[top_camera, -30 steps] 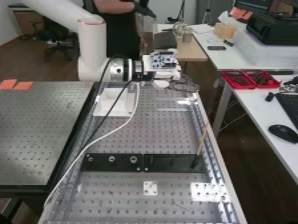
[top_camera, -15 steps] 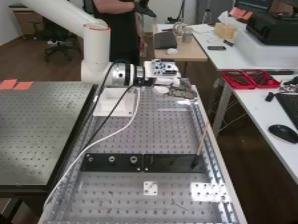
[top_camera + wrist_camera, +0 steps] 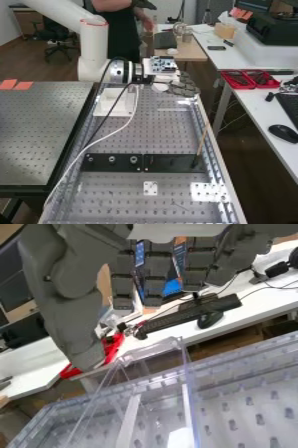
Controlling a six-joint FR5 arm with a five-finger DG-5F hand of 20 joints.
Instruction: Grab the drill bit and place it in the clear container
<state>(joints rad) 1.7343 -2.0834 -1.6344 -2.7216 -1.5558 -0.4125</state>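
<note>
Perforated grey metal bench down the middle of the high view, office-type room behind it. Can't tell where the drill bit is, so I can't say if the job's finished. The clear plastic container is around the lower middle of the wrist view, and the dark grey robot hand, upper right of centre in the high view, is near it with fingers loosely straight, thumb apart, clamped on nothing as far as I can see. My guess: either the bit's in there and only backing off is left, or the grab and the drop both still need doing. Headcount: one container, one hand, one white box left of it, two black plates end to end lower down, three silver round fittings on the left one, one thin wooden stick leaning at the right one, two red trays upper right, one black mouse far right.
</note>
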